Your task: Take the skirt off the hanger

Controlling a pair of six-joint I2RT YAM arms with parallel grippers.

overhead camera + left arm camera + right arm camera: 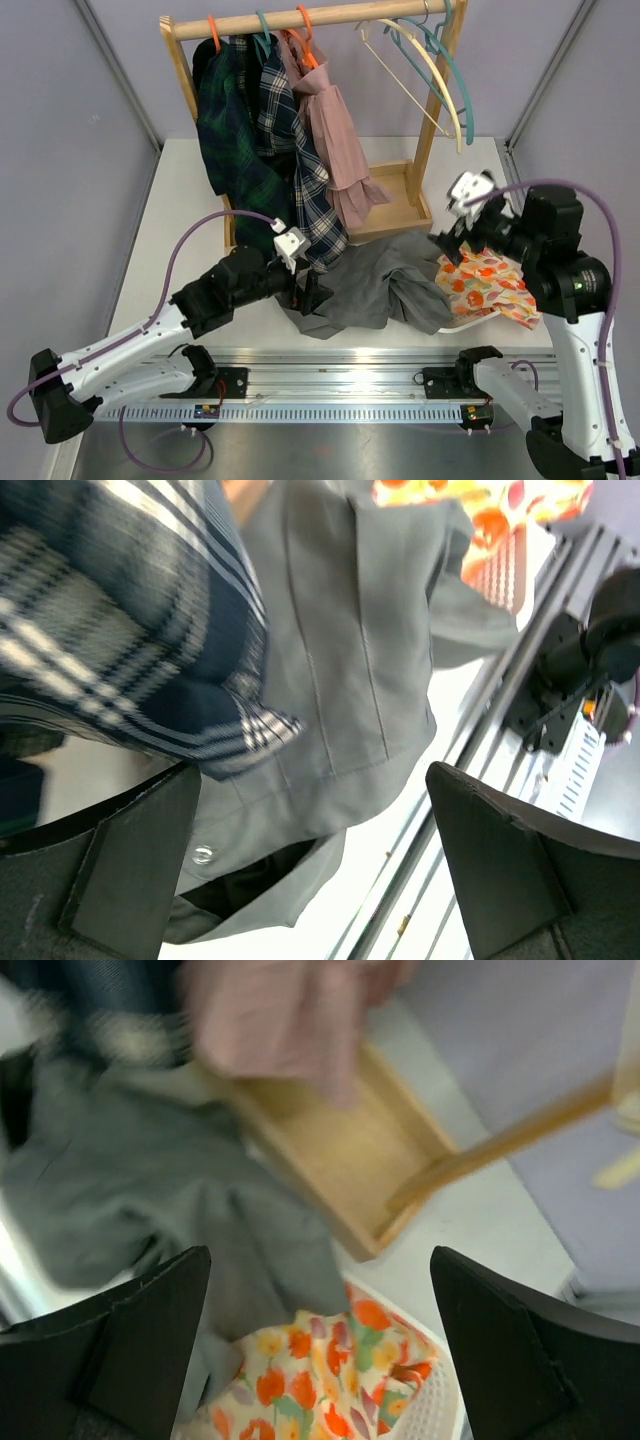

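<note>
Fingers spread and gripping nothing, the left tool (312,780) hovers well above the 9 o'clock edge of a crumpled grey, button-waisted skirt (385,285). It appears lined up on the waistband, where the hem of a navy-and-white plaid shirt (310,190) hangs across it. The right tool (320,1260), likewise spread and empty, hangs at the skirt's 3 o'clock above an orange-flowered cloth (490,280) heaped in a white mesh basket (430,1400), clear of the work. The skirt lies on the white surface (180,200) at 6 o'clock of the wooden clothes rack (300,20). No hanger is visible in it, suggesting the removal is done or nearly so. Bare cream and teal hangers (456,110) dangle from the rail at 1 o'clock.
</note>
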